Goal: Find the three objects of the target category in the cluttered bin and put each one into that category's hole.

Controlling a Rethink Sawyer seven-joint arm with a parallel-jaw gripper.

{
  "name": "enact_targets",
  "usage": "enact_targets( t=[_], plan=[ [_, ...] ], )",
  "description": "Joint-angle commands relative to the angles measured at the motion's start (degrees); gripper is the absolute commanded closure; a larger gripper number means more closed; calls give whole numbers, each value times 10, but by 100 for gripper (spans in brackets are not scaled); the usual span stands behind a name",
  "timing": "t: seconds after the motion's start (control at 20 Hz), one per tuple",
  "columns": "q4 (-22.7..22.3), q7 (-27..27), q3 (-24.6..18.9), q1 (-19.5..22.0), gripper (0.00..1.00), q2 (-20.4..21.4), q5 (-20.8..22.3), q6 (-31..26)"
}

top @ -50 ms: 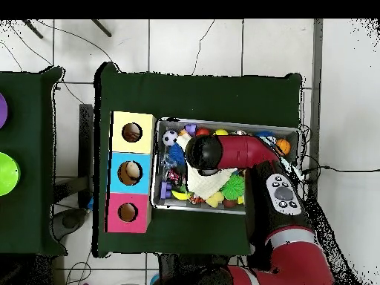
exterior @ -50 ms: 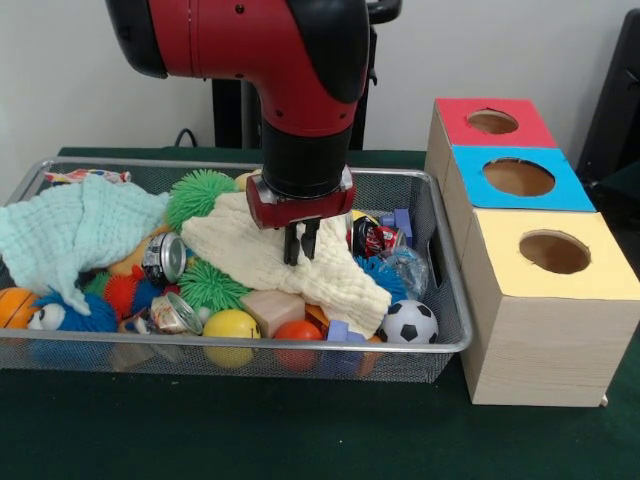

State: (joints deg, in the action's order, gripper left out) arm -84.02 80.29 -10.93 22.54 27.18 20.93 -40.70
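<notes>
The red arm (top @ -50 ms: 245,152) reaches over the cluttered bin (top @ -50 ms: 223,208) beside the three-holed box (top @ -50 ms: 113,171).

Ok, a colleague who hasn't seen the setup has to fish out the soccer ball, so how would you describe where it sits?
Find the wire mesh bin left of the wooden box with three coloured holes. The soccer ball lies in the bin's front corner nearest the box, just right of the cream cloth. It is the only black-and-white patterned ball; its neighbours are plain yellow, orange or spiky.
</notes>
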Motion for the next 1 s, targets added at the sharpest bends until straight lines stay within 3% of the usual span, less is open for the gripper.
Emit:
enact_targets(
  t=[0.05,1.0],
  plan=[
    [10,-48,-24,14,100,-27,39,-29],
    [9,-39,-24,15,100,-26,36,-16]
  ],
)
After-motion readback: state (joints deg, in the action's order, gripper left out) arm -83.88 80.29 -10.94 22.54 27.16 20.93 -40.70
